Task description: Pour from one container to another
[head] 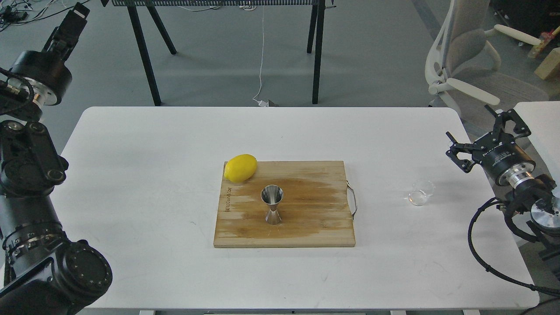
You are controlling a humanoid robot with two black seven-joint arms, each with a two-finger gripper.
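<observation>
While jigger (272, 204) stands on board (284, 204) | board lettering unreadable | right gripper (483, 131) wide | left gripper (72, 22) unclear

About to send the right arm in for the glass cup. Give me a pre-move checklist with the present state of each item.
1. Right gripper open and holding nothing: ok, fingers spread.
2. Glass cup upright on the table, nothing touching it: ok.
3. Path from the right gripper to the cup: ok, only bare tabletop between them.
4. Jigger standing upright on the cutting board, mouth up: ok.
5. Lemon apart from the jigger: ok, it sits at the board's far left corner.
6. Liquid in the cup: cannot tell, the glass is too small and clear.
7. Left gripper out of the way: ok, raised at far left; open or shut cannot tell.
</observation>
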